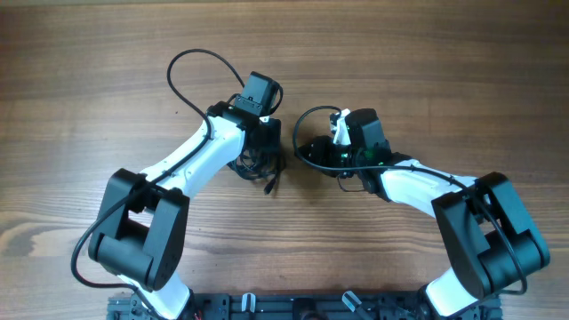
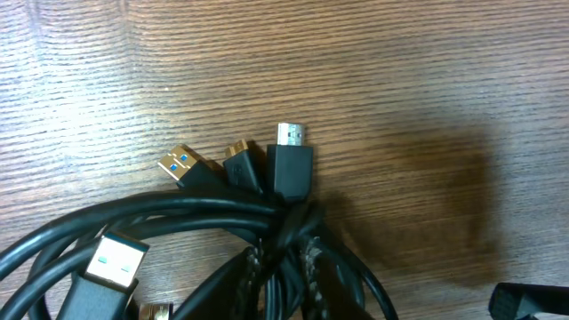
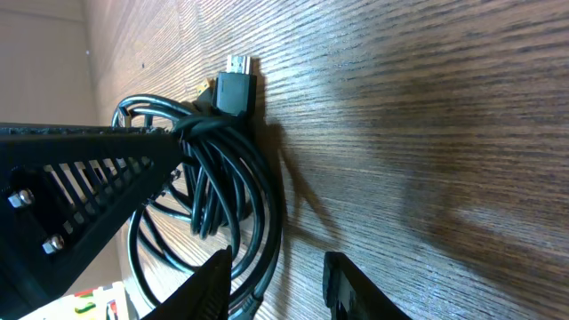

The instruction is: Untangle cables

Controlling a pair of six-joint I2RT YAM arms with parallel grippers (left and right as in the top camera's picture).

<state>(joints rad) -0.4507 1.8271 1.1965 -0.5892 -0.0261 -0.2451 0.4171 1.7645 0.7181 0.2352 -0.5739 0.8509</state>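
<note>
Cables (image 2: 213, 218): thin black cords, some braided, bunched into one coil cinched at a knot, plugs fanning out. The bundle lies on the bench (image 2: 400, 71) right under the left gripper (image 1: 257, 149), just ahead and to one side of the right gripper (image 3: 280, 277). Right gripper fingers are apart, bench showing between, one loop just beside a finger. Left gripper state: slightly open. Only the left wrist view shows the blue-tongued USB plug (image 2: 182, 166). The silver-tipped plug (image 2: 291, 151) shows in both wrist views. Only the right wrist view shows the full round coil and a ribbed finger (image 3: 98, 169) reaching the knot.
</note>
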